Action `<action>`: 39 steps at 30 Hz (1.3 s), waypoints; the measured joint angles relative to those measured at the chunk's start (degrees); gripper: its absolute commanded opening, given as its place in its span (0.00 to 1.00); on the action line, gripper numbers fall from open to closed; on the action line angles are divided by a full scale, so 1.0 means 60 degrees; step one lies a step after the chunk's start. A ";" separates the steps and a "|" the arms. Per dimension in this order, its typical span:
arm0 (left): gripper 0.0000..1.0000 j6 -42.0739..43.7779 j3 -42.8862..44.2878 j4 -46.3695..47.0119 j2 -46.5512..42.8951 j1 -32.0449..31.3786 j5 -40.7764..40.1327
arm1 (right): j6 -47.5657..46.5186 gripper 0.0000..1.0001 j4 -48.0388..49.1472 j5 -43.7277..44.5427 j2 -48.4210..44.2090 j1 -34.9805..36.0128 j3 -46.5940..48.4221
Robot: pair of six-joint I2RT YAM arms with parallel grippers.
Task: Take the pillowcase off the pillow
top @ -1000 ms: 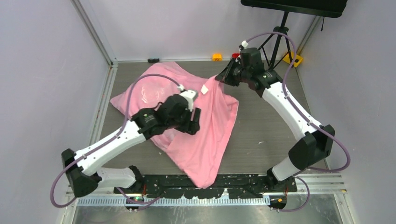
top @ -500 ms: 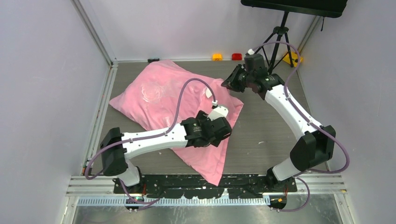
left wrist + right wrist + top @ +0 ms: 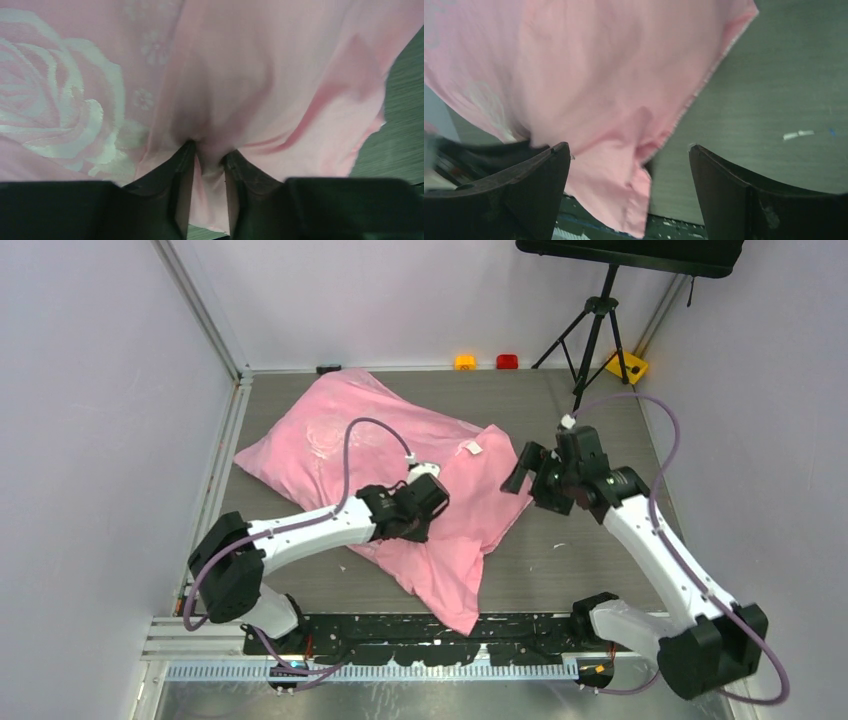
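Observation:
The pink satin pillowcase (image 3: 340, 445) with pale rose patterns lies wrinkled across the table's middle, a loose tail reaching the near edge. The pillow is hidden under the cloth. A small white tag (image 3: 472, 448) shows on the cloth's right part. My left gripper (image 3: 420, 523) presses down on the cloth near its middle; in the left wrist view the left gripper (image 3: 209, 150) has a fold of the pillowcase (image 3: 260, 75) pinched between narrowed fingers. My right gripper (image 3: 523, 473) hovers at the cloth's right edge. In the right wrist view the right gripper (image 3: 626, 150) is wide open above the pillowcase (image 3: 589, 75), holding nothing.
A black tripod (image 3: 590, 330) stands at the back right beside a yellow block (image 3: 625, 367). Small orange (image 3: 464, 362) and red (image 3: 507, 361) blocks sit at the back wall. Enclosure walls bound the left and right; a black rail (image 3: 440, 632) runs along the near edge.
My right gripper let go of the raised cloth corner, opened wide and swung down toward the near right. The cloth dropped flat. My left gripper closed on a fold of cloth.

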 measured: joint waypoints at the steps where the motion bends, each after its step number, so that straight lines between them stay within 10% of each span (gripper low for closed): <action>1: 0.14 0.0015 -0.0131 0.0157 -0.0149 0.0299 0.0324 | -0.0011 0.93 -0.0259 -0.0004 -0.0557 0.0000 -0.0441; 8: 0.00 0.0517 -0.0222 0.0805 -0.0605 0.1745 0.1971 | 0.0492 0.93 -0.0663 -0.0433 -0.2419 0.0240 -0.2255; 21: 0.00 0.0404 -0.0076 0.2076 -0.0605 0.3049 0.4455 | 0.1759 0.93 0.1559 -0.0576 -0.0557 0.1402 -0.3818; 32: 0.04 0.0565 0.0055 0.2116 -0.1129 0.3049 0.5158 | 0.2779 0.70 0.3934 0.0605 0.1198 0.1402 -0.4022; 35: 0.07 0.0670 0.0084 0.1923 -0.1443 0.3049 0.5180 | 0.2922 0.55 0.4324 0.0918 0.1475 0.1402 -0.4022; 39: 0.17 0.0958 0.0102 0.1596 -0.1832 0.3049 0.5198 | 0.2932 0.05 0.4783 0.1355 0.2007 0.1402 -0.4025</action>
